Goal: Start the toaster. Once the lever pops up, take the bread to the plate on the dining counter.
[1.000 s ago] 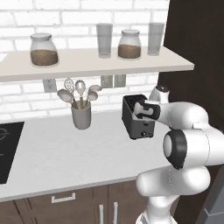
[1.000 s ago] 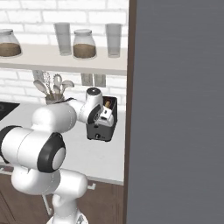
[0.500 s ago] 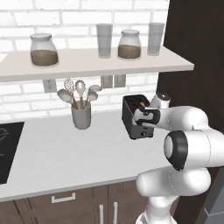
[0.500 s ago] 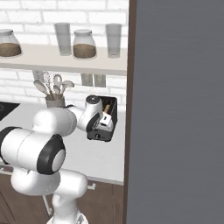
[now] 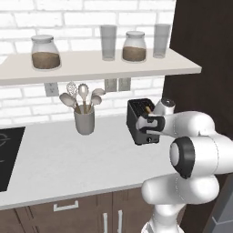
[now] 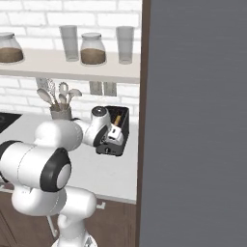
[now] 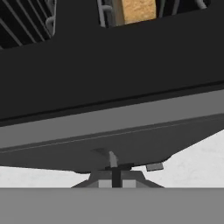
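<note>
The left base view looks forward and down from behind the arm's left at the counter (image 5: 68, 159), shelf (image 5: 91, 63) and toaster (image 5: 140, 119). The right base view faces the same counter and toaster (image 6: 117, 126) from the arm's right, half blocked by a near grey panel (image 6: 193, 120). The hand view sits very close against the toaster (image 7: 109, 87), looking down on its slotted top and front face.

A white brick wall (image 5: 91, 18) backs a white worktop (image 5: 68, 168) with brown drawer fronts (image 5: 68, 211) below. A pale shelf (image 5: 91, 66) on the wall carries two lidded jars (image 5: 45, 52) of brown stuff and two clear glasses (image 5: 108, 42). Near the worktop's back edge stands a grey utensil cup (image 5: 84, 122). A black hob (image 5: 7, 157) sits at its left edge; a dark tall panel (image 5: 205, 59) rises at the right
</note>
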Robot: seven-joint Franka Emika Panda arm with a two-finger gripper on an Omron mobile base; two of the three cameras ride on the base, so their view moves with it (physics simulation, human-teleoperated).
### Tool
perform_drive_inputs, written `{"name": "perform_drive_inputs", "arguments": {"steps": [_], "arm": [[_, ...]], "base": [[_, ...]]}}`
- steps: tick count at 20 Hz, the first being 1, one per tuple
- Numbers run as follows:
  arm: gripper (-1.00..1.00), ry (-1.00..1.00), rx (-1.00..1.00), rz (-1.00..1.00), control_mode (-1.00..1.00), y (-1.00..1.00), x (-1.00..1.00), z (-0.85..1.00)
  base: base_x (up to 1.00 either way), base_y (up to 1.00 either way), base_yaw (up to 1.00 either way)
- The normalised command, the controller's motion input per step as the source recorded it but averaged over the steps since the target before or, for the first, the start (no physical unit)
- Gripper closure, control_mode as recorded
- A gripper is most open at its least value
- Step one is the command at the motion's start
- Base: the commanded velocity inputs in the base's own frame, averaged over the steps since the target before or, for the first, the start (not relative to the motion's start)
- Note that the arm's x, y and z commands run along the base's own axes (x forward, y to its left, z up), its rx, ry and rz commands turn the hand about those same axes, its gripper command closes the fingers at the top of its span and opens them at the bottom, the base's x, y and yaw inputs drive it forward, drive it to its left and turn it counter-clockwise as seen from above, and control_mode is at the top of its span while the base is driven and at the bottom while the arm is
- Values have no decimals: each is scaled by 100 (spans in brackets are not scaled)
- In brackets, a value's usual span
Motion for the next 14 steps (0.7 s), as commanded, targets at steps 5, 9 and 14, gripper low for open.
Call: {"name": "perform_drive_inputs", "arguments": {"steps": [5, 9, 14], "arm": [[100, 0, 0, -4, -100, 39, -51, -100], [100, 0, 0, -2, -100, 39, -66, -100], [100, 0, 0, -3, -100, 14, -76, -100]], "base": [[0, 0, 0], [0, 0, 0], [0, 0, 0]]}}
